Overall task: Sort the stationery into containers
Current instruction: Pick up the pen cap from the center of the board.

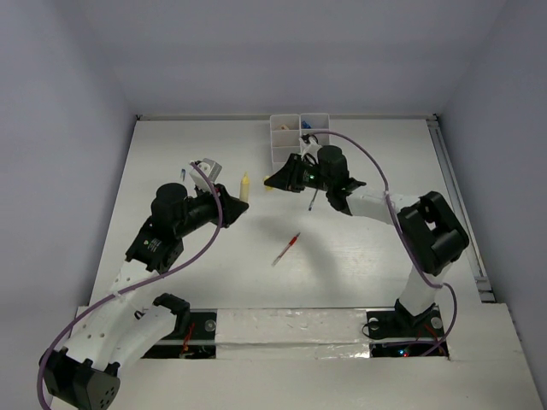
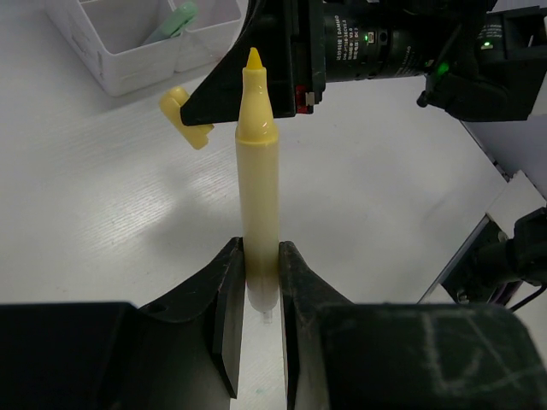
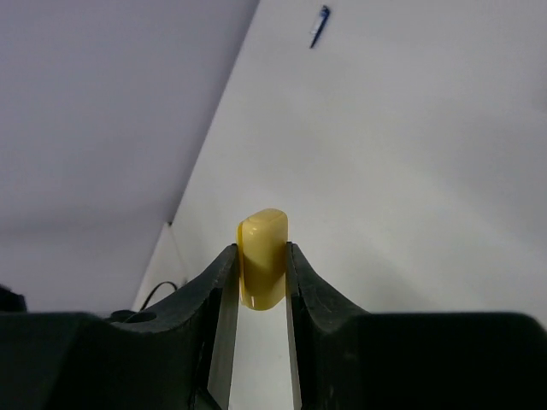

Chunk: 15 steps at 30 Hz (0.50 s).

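We record one marking only: a few lines of small white print on the black housing [image 2: 359, 47] at the upper centre of the left wrist view. The characters are too small and blurred for us to read. We can read no text, label, brand or number in the other views.

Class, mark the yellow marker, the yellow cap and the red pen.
yellow marker [image 2: 258, 196], left wrist view, middle of its barrel.
yellow cap [image 3: 262, 256], right wrist view, its near face.
red pen [image 1: 287, 248], top external view, mid-shaft.
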Available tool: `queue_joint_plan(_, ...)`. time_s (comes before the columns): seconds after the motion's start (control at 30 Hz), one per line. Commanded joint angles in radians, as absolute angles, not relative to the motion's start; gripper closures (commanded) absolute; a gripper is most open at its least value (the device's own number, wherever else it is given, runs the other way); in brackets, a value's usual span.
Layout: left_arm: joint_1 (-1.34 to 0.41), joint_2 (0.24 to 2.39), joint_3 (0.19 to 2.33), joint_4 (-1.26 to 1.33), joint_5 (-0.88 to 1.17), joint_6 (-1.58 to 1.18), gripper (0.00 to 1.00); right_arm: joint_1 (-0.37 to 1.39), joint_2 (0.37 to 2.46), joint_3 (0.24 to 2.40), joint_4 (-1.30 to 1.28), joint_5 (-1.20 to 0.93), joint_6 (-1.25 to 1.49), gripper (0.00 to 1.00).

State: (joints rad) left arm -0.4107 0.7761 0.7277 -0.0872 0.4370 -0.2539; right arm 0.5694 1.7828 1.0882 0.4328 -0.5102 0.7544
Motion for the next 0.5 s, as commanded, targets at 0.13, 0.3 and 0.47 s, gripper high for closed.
queue_joint_plan(0.13, -0.407, 0.767, 0.719, -0.023, 0.466, -0.264, 1.00, 0.571, 1.795, 1.026, 0.574, -0.565, 0.825, 1.00)
queue_joint_plan(0.3, -0.407, 0.775, 0.723, -0.025, 0.466, -0.261, 1.00, 0.581, 1.856, 1.002, 0.548, -0.568, 0.854, 0.99)
queue_joint_plan(0.47, -0.407, 0.773, 0.721, -0.029, 0.463, -0.256, 1.00, 0.613, 1.939, 1.026, 0.515, -0.613, 0.856, 0.96)
